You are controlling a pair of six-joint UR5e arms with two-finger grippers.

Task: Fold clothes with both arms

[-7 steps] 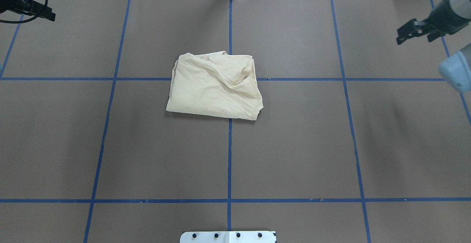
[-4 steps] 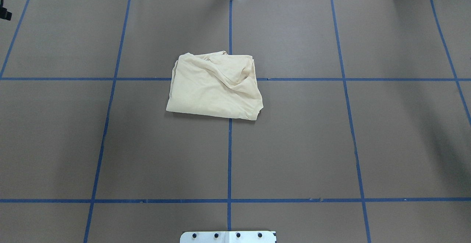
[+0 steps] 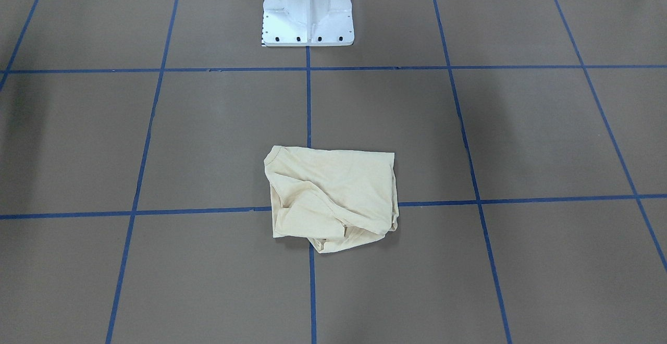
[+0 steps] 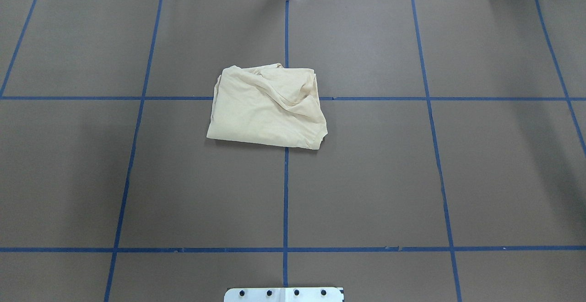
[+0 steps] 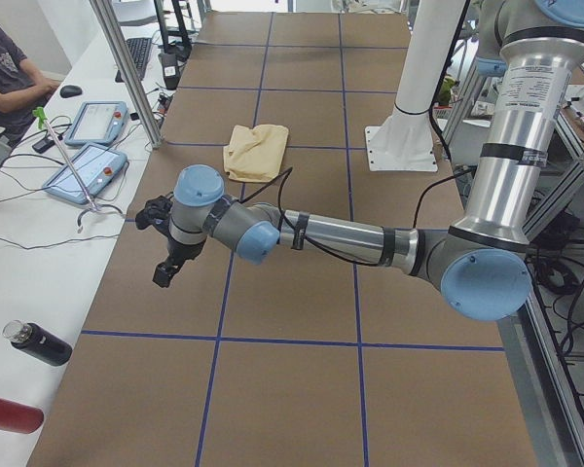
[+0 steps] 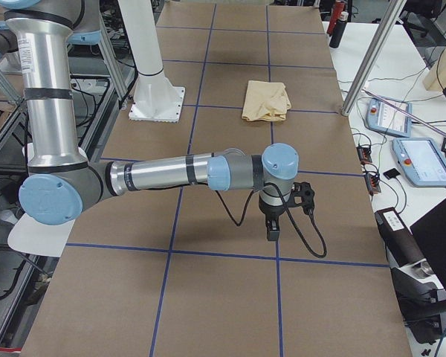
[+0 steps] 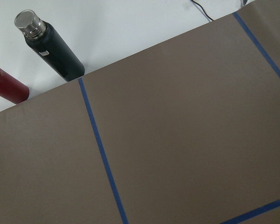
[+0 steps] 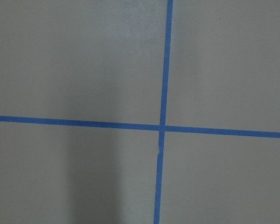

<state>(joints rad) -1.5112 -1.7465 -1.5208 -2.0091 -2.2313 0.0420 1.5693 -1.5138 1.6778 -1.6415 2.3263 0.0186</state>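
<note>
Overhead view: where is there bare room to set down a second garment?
Bare: squares either side of the folded T-shirt, and everything between it and the white pedestal base. Crowded only where it covers the blue tape lines.

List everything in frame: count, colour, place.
T-shirt: 1, cream-yellow, folded, table centre.
Table: 1, brown, blue tape grid.
Pedestal: 1, white, robot-side table edge.
Black bottle: 1, white bench by left end.
Red bottle: 1, beside it.
Pendants: 2 per side view, grey-blue, operators' bench.
Person: 1, dark shirt, seated at bench.
Left arm: 1, grey, blue caps, over left end; left fingers unclear.
Right arm: 1, same, over right end; right fingers unclear.
</note>
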